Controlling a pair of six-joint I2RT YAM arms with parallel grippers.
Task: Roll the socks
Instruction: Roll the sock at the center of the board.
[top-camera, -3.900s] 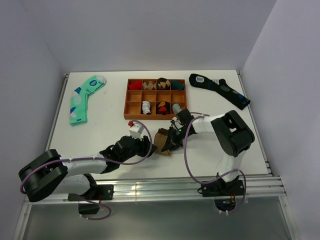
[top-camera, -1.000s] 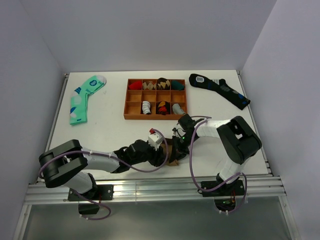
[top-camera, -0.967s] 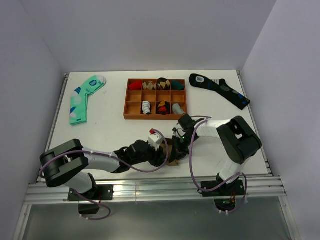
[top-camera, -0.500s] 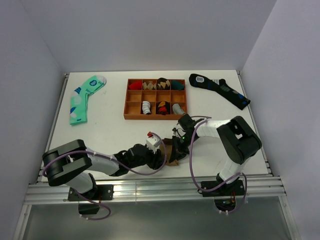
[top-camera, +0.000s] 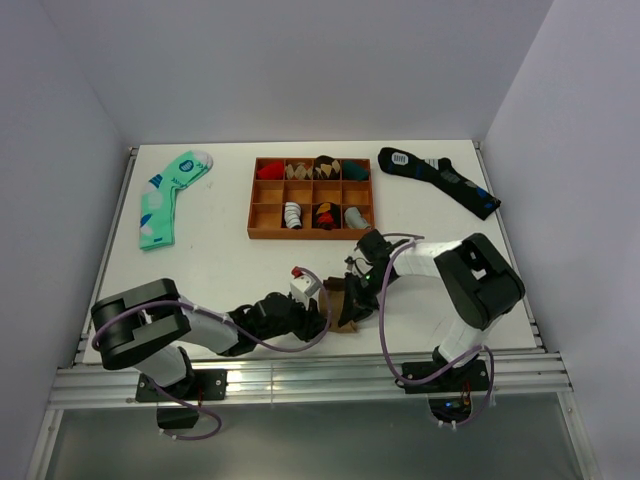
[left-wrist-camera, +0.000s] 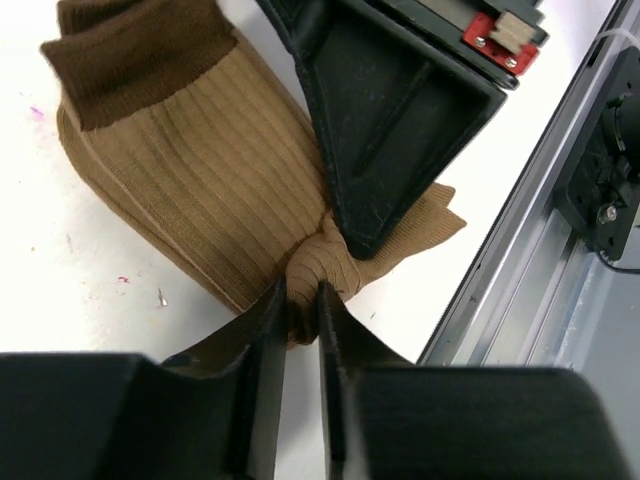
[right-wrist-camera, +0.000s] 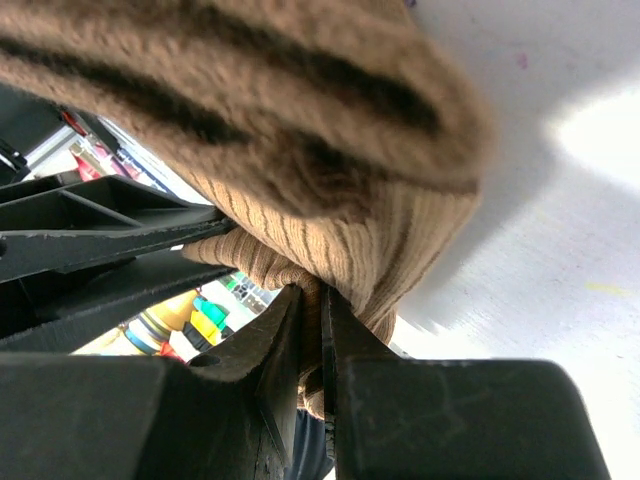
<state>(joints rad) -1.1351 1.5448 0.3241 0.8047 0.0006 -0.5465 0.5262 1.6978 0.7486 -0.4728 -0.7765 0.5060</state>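
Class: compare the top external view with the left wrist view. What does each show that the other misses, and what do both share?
Only the top external view shows the wooden compartment tray, the mint-green dotted sock and the dark navy sock. Only the left wrist view shows the left tool pinching a fold of the tan-brown ribbed knit socks, and their darker brown cuff. Both show those socks and the right tool on them.

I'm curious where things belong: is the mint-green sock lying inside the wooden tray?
No, the mint-green sock lies flat on the white table, well to the left of the wooden tray.
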